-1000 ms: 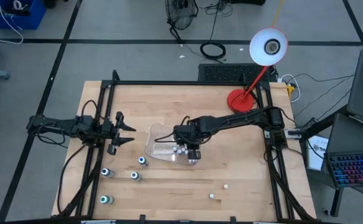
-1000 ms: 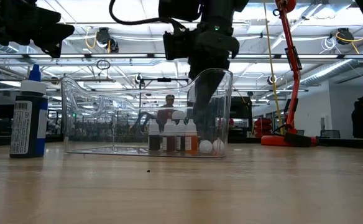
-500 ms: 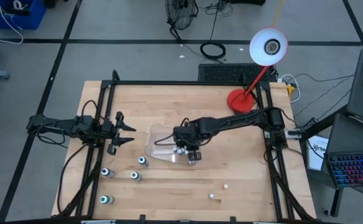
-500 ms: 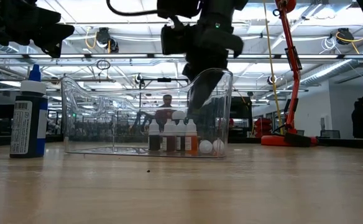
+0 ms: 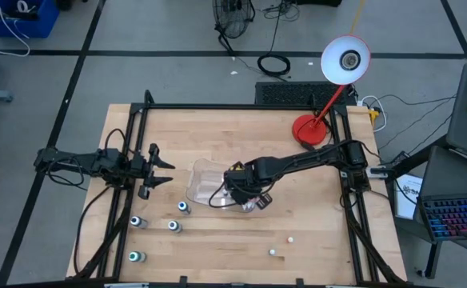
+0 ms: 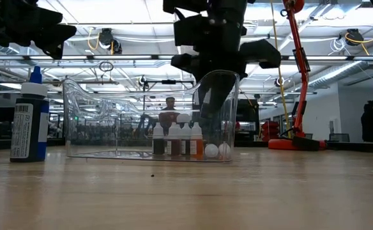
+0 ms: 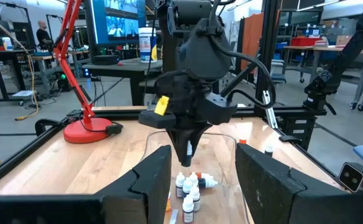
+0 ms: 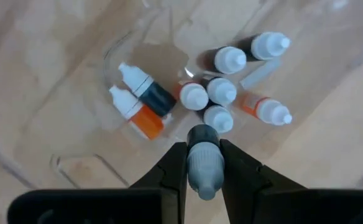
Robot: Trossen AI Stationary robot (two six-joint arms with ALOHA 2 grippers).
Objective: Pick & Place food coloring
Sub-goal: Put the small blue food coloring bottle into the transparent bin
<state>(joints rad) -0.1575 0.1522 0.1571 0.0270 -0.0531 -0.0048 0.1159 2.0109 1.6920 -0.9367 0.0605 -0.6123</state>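
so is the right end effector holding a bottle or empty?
Holding one: the right end effector is shut on a grey-capped food coloring bottle, above the bottles in the clear tray.

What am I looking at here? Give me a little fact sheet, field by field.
Setting: wooden table with red desk lamp
Right gripper: shut on a grey-capped bottle, pointing down into the clear tray
Left gripper: open, waiting at the table's left edge, holding nothing
In tray: cluster of small food coloring bottles, some standing, some lying
Outside tray: four bottles near the table's front left
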